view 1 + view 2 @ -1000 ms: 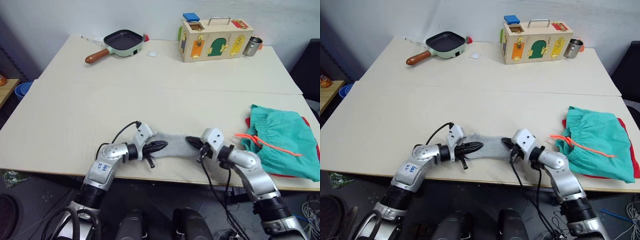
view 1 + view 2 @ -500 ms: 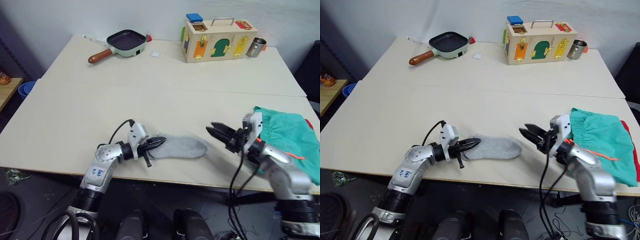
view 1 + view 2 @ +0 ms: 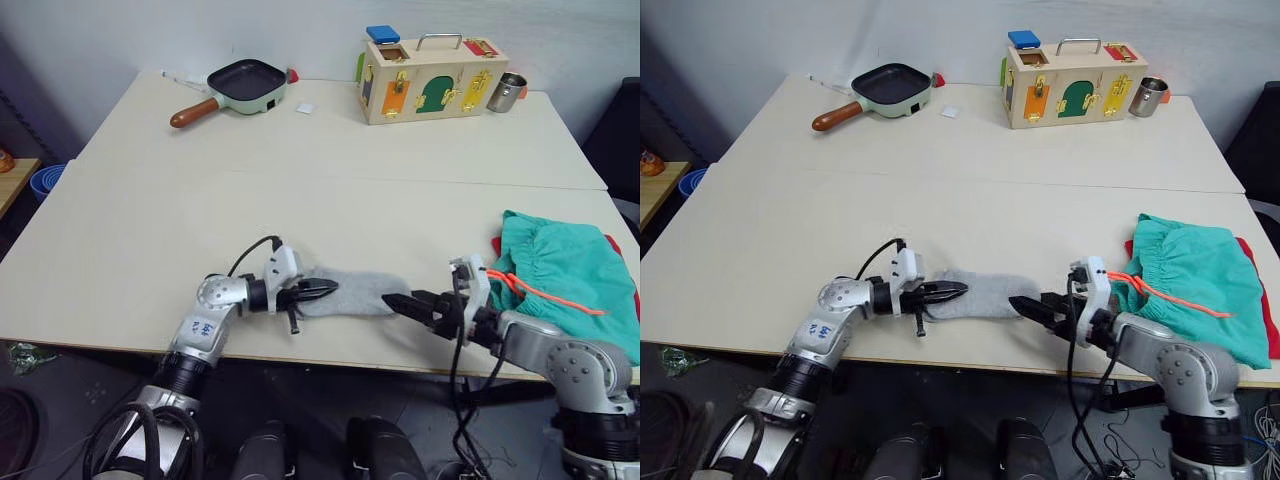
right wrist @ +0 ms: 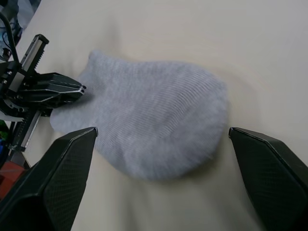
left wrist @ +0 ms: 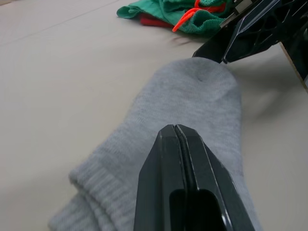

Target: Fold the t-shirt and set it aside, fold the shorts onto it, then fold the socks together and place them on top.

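Note:
The grey socks (image 3: 358, 291) lie flat near the table's front edge, stacked as one, cuffs toward my left arm. My left gripper (image 3: 322, 291) is shut on their cuff end, also seen in the left wrist view (image 5: 176, 129). My right gripper (image 3: 398, 300) points at the toe end, open, its fingers (image 4: 72, 159) spread to either side of the toe without touching it. The teal shorts (image 3: 566, 283) with an orange drawstring (image 3: 530, 286) lie folded at the right on the red t-shirt (image 3: 611, 240), of which only edges show.
At the back stand a frying pan (image 3: 244, 83), a wooden latch box (image 3: 430, 76) and a metal cup (image 3: 509, 92). A small white scrap (image 3: 306, 106) lies between them. A blue bin (image 3: 44, 180) sits off the table's left side. The table edge (image 3: 330, 352) runs just before the socks.
My right gripper let go of the socks' toe end, opened wide, swung out to the right and came back low to the toe. The left gripper stayed shut at the cuffs.

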